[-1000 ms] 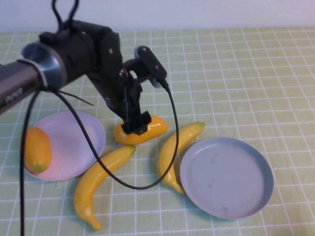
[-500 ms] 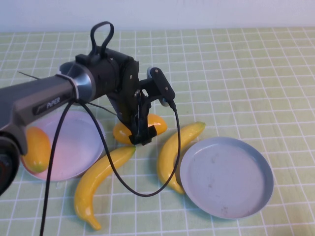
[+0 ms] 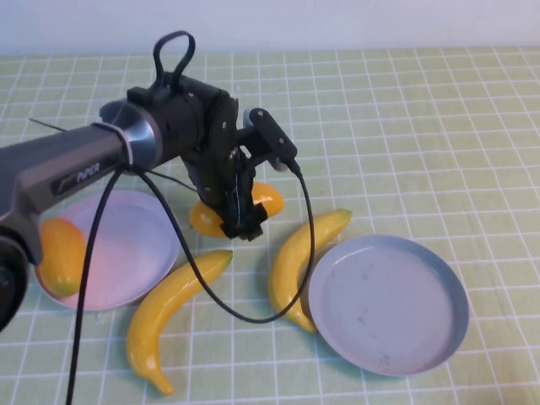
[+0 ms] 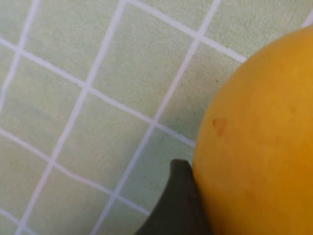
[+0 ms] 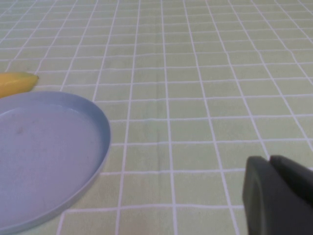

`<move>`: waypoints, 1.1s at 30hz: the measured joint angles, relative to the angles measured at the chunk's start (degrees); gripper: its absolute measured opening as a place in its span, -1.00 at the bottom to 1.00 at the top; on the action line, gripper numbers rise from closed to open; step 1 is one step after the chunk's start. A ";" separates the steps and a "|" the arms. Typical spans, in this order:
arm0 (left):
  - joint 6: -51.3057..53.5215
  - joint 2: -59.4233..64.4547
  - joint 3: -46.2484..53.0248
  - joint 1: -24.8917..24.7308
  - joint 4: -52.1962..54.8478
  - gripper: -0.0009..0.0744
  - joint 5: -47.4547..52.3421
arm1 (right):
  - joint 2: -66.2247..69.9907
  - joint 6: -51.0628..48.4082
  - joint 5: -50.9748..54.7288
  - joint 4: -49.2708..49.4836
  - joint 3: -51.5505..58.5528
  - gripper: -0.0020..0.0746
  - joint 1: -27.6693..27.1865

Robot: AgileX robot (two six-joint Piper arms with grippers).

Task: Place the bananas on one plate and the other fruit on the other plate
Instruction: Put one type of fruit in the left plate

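Left gripper (image 3: pixel 240 221) had just dropped onto the mango (image 3: pixel 257 202) at the pink plate's (image 3: pixel 126 278) 2 o'clock, jaws closing; right gripper (image 5: pixel 274 196) parked shut.

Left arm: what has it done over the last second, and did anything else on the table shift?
The left gripper swung in and dropped over the loose mango between the plates, closing around it; a finger now touches its skin. It is just being lifted. Both bananas, the pink plate with its mango, the blue plate and the shut right gripper stayed put.

left tool (image 3: pixel 239 221) lowered onto mango (image 3: pixel 268 201), jaws narrowing
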 joint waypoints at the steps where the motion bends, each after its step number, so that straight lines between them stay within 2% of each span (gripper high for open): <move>1: -1.70 -0.65 -1.02 0.00 0.10 0.41 1.13 | 0.00 0.00 0.00 0.00 0.00 -0.99 0.00; 6: -18.27 -2.96 -7.68 0.00 1.35 0.41 9.71 | 0.00 0.00 0.00 0.00 0.00 -0.99 0.00; 9: -30.23 -3.45 -12.20 -0.03 5.88 0.41 18.00 | 0.00 0.00 0.00 0.00 0.00 -0.99 0.00; 12: -38.65 -3.71 -13.58 0.72 10.21 0.41 20.36 | 0.00 0.00 0.00 0.00 0.00 -0.99 -0.12; 19: -42.28 -4.35 -11.43 6.39 5.40 0.41 21.06 | 0.00 0.00 0.00 0.00 0.00 -0.99 -0.12; 33: -48.71 -10.16 7.34 7.07 11.19 0.41 20.56 | 0.00 0.00 0.04 0.00 0.00 -0.99 -0.12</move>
